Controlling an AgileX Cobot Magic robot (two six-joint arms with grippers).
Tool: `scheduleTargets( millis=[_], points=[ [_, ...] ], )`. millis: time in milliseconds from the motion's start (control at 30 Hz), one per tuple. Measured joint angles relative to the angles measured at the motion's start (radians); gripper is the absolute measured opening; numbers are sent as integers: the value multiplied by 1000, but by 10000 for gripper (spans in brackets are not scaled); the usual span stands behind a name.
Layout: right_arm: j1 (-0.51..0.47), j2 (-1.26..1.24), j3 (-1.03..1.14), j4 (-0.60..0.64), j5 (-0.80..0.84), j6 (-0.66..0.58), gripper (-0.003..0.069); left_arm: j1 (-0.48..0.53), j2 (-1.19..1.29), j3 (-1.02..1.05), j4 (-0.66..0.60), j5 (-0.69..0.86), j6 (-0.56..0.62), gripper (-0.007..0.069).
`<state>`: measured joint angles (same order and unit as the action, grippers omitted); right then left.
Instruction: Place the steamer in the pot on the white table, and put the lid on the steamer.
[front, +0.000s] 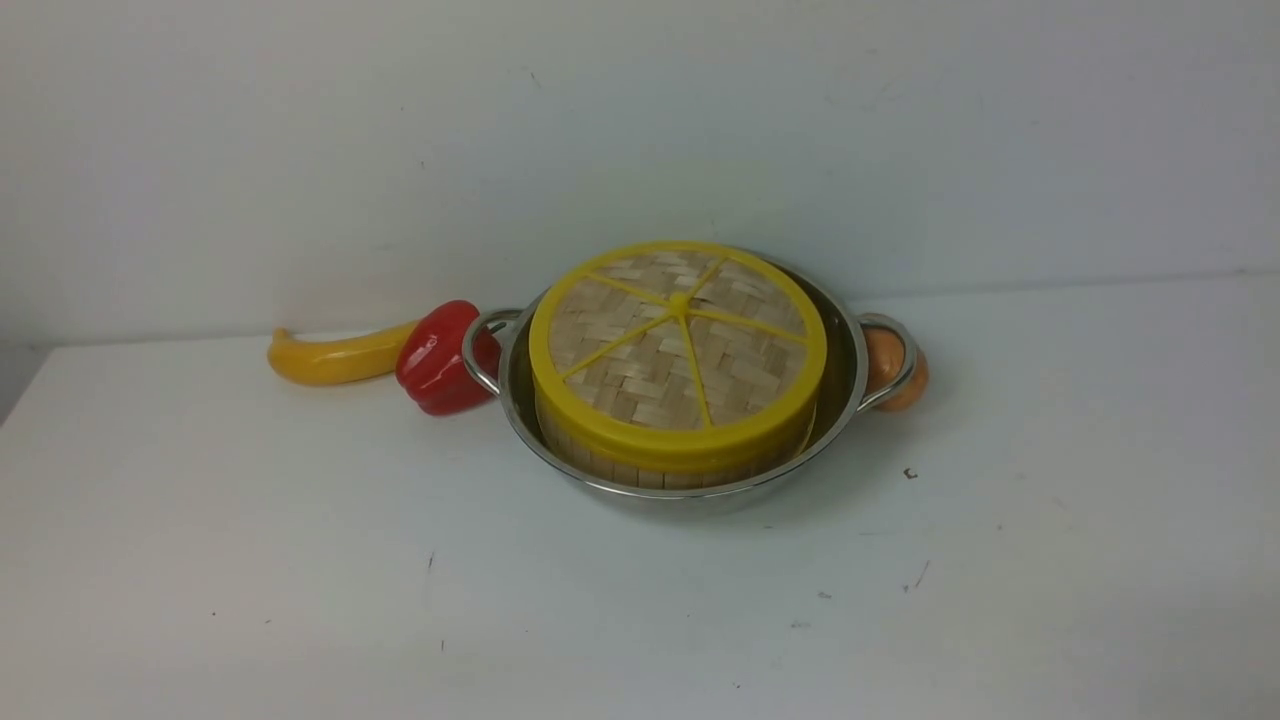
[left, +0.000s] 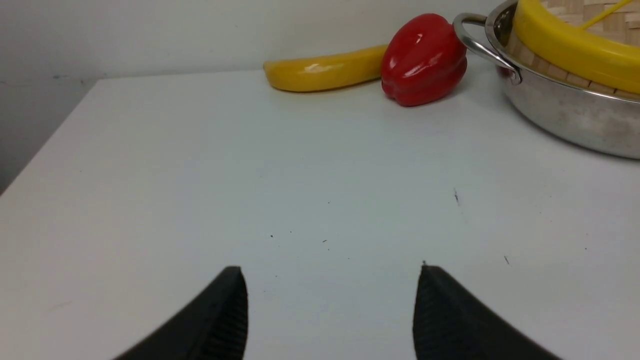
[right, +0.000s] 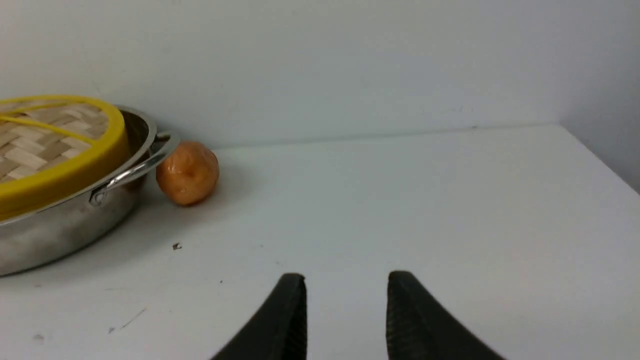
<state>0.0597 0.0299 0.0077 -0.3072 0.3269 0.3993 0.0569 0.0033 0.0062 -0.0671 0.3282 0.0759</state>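
Observation:
The shiny steel pot (front: 845, 400) stands mid-table on the white table (front: 300, 560). Inside it sits the bamboo steamer (front: 640, 470), its slatted wall showing under the lid (front: 680, 345), a woven disc with yellow rim, spokes and knob that rests on top, slightly tilted. Neither arm shows in the front view. In the left wrist view my left gripper (left: 332, 272) hangs open over bare tabletop, well short of the pot (left: 565, 112). In the right wrist view my right gripper (right: 346, 277) is open with a narrower gap and holds nothing, apart from the pot (right: 60, 230).
A yellow banana (front: 335, 358) and a red bell pepper (front: 440, 358) lie by the pot's left handle. A round orange-brown fruit (front: 893, 368) sits behind the right handle. A pale wall rises behind the table; the table's left and right edges show in the wrist views.

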Motion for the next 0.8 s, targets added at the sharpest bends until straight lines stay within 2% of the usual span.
scheduleTargets(
  millis=[300,567,800],
  points=[
    [32,-25,1,0,-4,0,242,0,0,0,0,0,0,416],
    [-36,-25,1,0,11,0,242,0,0,0,0,0,0,416],
    [-39,-25,1,44,13,7,242,0,0,0,0,0,0,416]
  ],
)
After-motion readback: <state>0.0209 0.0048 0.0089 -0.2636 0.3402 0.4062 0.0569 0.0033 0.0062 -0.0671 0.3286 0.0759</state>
